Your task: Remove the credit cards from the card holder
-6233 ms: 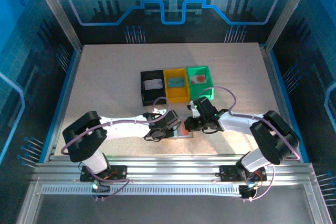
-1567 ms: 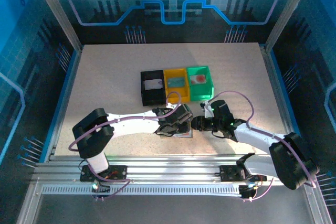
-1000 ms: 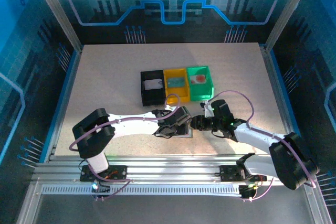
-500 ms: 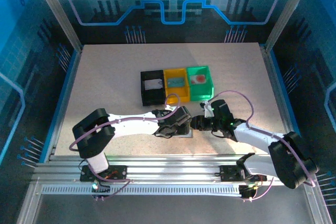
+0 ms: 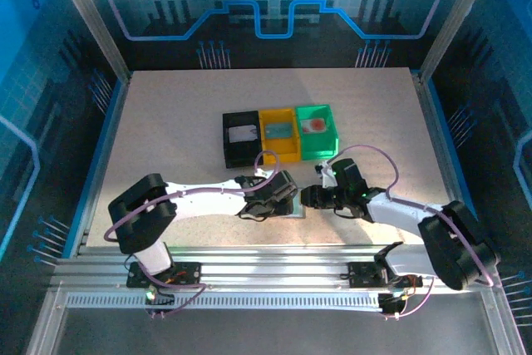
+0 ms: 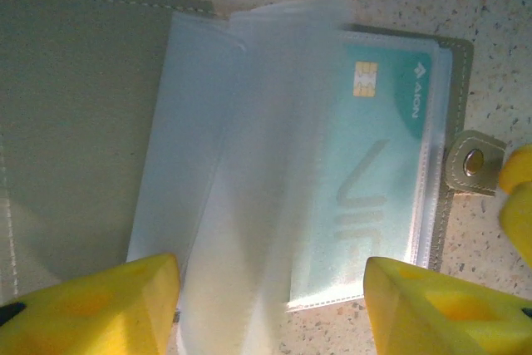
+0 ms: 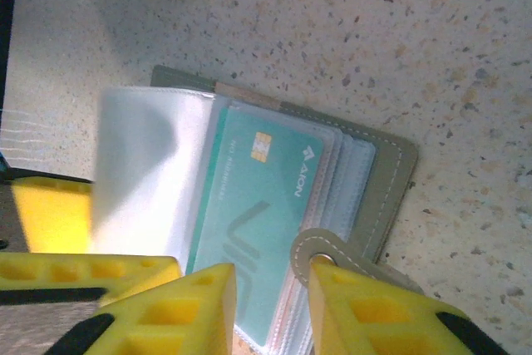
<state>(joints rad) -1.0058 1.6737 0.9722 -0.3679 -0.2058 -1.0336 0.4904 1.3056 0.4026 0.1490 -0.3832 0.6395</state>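
Seen from above, a pale speckled worktop (image 5: 166,122) carries three small bins in a row at its middle: a black bin (image 5: 229,149), a yellow bin (image 5: 291,150) and a green bin (image 5: 332,143). A white card (image 5: 242,134) lies in the black one, a bluish card (image 5: 280,130) in the yellow one, and a pale card with a red mark (image 5: 315,125) in the green one.

Nearer to us, the grey card holder (image 5: 294,209) lies open and flat between the two arms. The left hand (image 5: 278,197) reaches it from the left, the right hand (image 5: 309,197) from the right.

In the left wrist view, the left hand (image 6: 270,297) is released, its yellow fingers spread wide on either side of the clear sleeves. A teal credit card (image 6: 374,197) with a gold chip sits in a sleeve beside the tab clasp (image 6: 472,164).

In the right wrist view, the right hand (image 7: 270,305) has its fingers close together at the tab clasp; we cannot tell whether it is grasping it.
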